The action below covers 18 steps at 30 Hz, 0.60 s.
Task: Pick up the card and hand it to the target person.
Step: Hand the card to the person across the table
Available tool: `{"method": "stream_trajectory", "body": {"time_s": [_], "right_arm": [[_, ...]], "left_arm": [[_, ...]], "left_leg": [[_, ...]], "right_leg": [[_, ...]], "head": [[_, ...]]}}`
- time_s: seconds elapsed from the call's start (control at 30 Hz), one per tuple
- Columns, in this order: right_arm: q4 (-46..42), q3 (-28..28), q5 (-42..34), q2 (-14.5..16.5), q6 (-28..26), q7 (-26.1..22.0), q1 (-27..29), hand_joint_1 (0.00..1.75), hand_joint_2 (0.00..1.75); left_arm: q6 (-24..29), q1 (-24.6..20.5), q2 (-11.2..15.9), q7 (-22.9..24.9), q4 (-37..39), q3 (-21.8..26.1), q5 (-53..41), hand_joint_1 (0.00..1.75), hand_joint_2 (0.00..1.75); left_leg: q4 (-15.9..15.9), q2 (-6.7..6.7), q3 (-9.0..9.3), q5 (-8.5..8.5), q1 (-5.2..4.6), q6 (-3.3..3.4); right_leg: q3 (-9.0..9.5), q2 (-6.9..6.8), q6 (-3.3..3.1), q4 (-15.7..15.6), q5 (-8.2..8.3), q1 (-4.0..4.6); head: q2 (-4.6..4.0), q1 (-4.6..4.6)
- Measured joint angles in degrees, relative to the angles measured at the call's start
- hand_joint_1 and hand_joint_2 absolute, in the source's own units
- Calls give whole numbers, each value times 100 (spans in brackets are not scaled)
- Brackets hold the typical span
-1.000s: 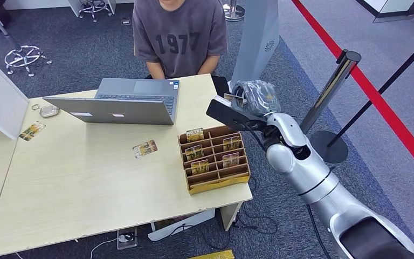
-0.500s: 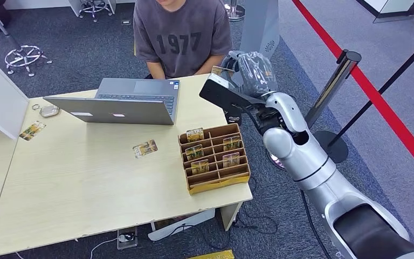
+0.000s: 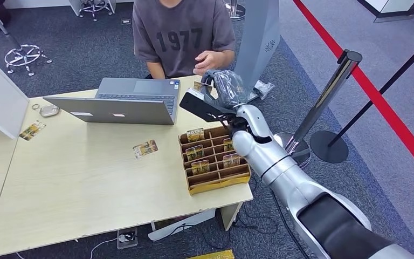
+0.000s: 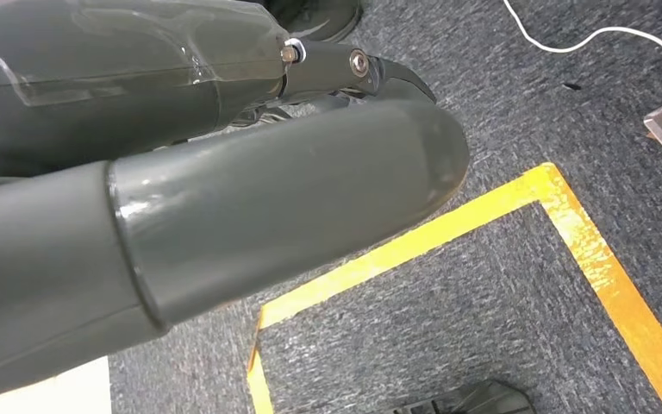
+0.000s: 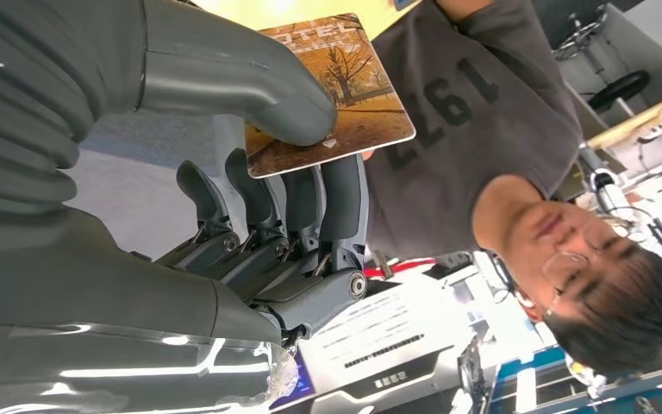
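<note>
My right hand (image 3: 223, 89) is raised over the far right corner of the table and pinches a brown hotel card (image 3: 200, 86). In the right wrist view the card (image 5: 336, 95) sits between the thumb and the dark fingers (image 5: 310, 207), its free end towards the person (image 5: 474, 112). The person (image 3: 183, 32), in a grey "1977" shirt, sits behind the table with one hand (image 3: 211, 60) lifted just above the card, apart from it. My left hand (image 4: 250, 198) hangs over the carpet; its fingers are hard to read.
A cardboard box (image 3: 214, 159) with several cards in its slots stands under my right arm. An open laptop (image 3: 124, 100) stands in front of the person. Loose cards (image 3: 144, 148) (image 3: 32, 130) lie on the table. A stanchion (image 3: 329, 91) stands to the right.
My right hand has carried the card left and further over the table corner, towards the person. The person has raised a hand towards the card.
</note>
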Motion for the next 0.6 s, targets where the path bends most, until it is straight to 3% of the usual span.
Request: {"method": "stream_trajectory", "body": {"time_s": [0.43,0.5,0.6], "right_arm": [[1340,-41,244,444,-1104,-450,-51,137,175],[1399,-63,281,472,-1280,-529,-50,111,175],[1471,-113,322,508,-1488,-601,-47,25,175]], "left_arm": [[5,-16,-7,28,0,-58,-38,0,0],[7,-15,-8,28,0,-58,-43,0,0],[9,-14,-10,28,0,-58,-56,0,0]], "left_leg": [[0,2,3,0,0,0],[0,2,3,0,0,0],[0,2,3,0,0,0]], "right_leg": [[-1,2,0,-1,0,0],[-1,3,0,-1,0,0],[-1,3,0,0,0,0]], "head": [[0,1],[0,1],[0,1]]}}
